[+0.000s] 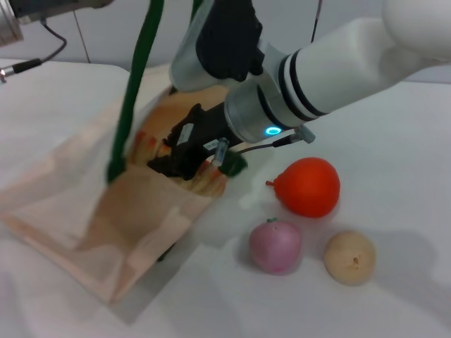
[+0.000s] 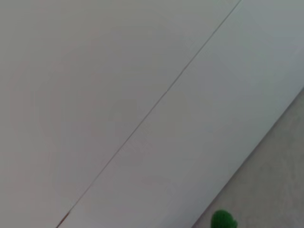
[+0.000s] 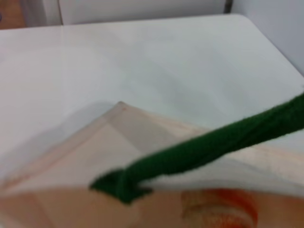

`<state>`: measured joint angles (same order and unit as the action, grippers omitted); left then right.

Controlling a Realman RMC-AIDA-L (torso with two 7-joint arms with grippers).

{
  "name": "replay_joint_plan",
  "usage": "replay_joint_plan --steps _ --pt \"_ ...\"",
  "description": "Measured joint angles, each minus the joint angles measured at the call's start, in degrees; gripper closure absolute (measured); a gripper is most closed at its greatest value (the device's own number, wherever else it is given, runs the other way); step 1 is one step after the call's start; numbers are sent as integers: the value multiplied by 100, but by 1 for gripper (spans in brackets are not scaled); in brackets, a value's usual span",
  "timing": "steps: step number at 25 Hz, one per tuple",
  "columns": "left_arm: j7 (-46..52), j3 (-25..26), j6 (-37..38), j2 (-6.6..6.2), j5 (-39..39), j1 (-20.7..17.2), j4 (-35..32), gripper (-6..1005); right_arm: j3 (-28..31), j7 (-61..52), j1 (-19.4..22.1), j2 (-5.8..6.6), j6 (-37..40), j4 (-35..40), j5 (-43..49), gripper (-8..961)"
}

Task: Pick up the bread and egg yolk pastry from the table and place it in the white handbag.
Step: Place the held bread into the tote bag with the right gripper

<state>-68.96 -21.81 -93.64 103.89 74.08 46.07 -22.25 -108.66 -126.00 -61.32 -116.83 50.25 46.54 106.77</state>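
The white handbag point(image 1: 106, 225) lies on the table at the left, with its mouth facing right. One dark green handle point(image 1: 134, 84) is pulled taut upward and runs out of the top of the head view. My right gripper point(image 1: 187, 153) is at the bag's mouth, shut across the striped bread point(image 1: 213, 179), which lies half inside the opening. The right wrist view shows the handle point(image 3: 204, 147), the bag's fabric point(image 3: 95, 152) and a bit of the bread point(image 3: 223, 209). The egg yolk pastry point(image 1: 349, 257) rests on the table at the right. Only part of my left arm point(image 1: 28, 14) shows at top left.
An orange pear-shaped fruit point(image 1: 308, 186) and a pink round fruit point(image 1: 275, 245) lie on the white table between the bag and the pastry. A cable point(image 1: 28, 60) trails at the far left. The left wrist view shows white panels and a scrap of green point(image 2: 223, 221).
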Motion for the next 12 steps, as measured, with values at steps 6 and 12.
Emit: replay_joint_plan --steps 6,12 --pt "6 -41 151 44 -188 106 23 825 -153 18 122 3 -167 373 236 682" --pt "5 -68 -4 53 -201 305 146 823 -617 -5 87 -4 -610 370 307 682"
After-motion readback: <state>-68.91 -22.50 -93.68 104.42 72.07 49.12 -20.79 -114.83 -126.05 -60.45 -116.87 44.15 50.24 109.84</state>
